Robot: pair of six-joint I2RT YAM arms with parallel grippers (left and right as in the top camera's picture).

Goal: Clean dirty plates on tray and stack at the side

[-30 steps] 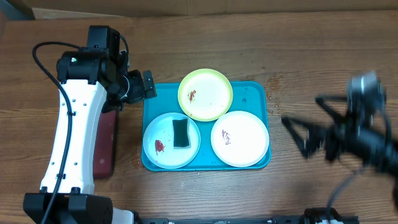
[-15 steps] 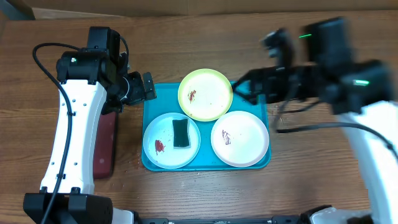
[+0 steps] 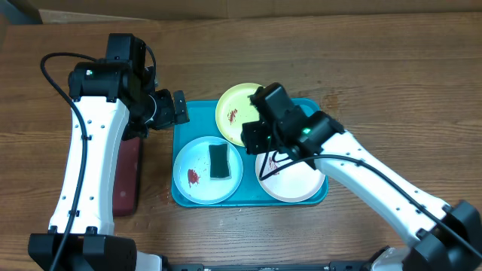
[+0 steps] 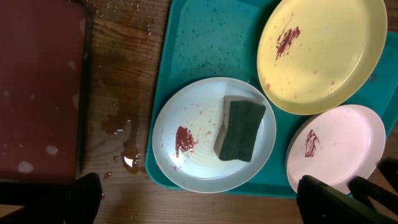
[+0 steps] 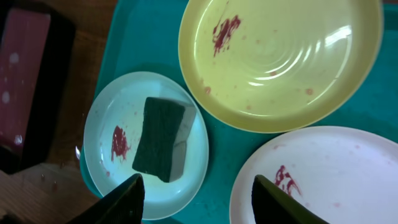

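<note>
Turquoise plastic makes up the big tray (image 4: 205, 37) in the middle of the wooden counter (image 3: 376, 75). All three plates lie flat on it, and none is stacked yet. From above, the yellow-green plate (image 5: 280, 62) is at 12 o'clock on the tray. The light blue plate (image 5: 118, 106) is at 8 o'clock and the white plate (image 5: 323, 180) is at 4 o'clock. Each one has a small red smudge. A dark green sponge (image 5: 160, 146) lies on the light blue plate, a little toward 3 o'clock from its middle.

The right end effector (image 5: 198, 186) hangs over the tray between the three plates. Its fingers are apart and hold nothing. The left end effector (image 4: 199, 199) is wide apart and empty too. It hovers by the tray's 10 o'clock corner, near a dark red tray (image 4: 37, 93) that lies at 9 o'clock.

I think the sponge comes first. It looks soft and squashy, so pinch it across its narrow sides and it will give a bit. The plates look light, thin and stiff. There are water drops (image 4: 127, 158) on the counter, so the smooth plastic may be slippery. A flat plate gives only its raised rim to grab. One end effector could hold that rim so the plate does not slide while it is wiped.
</note>
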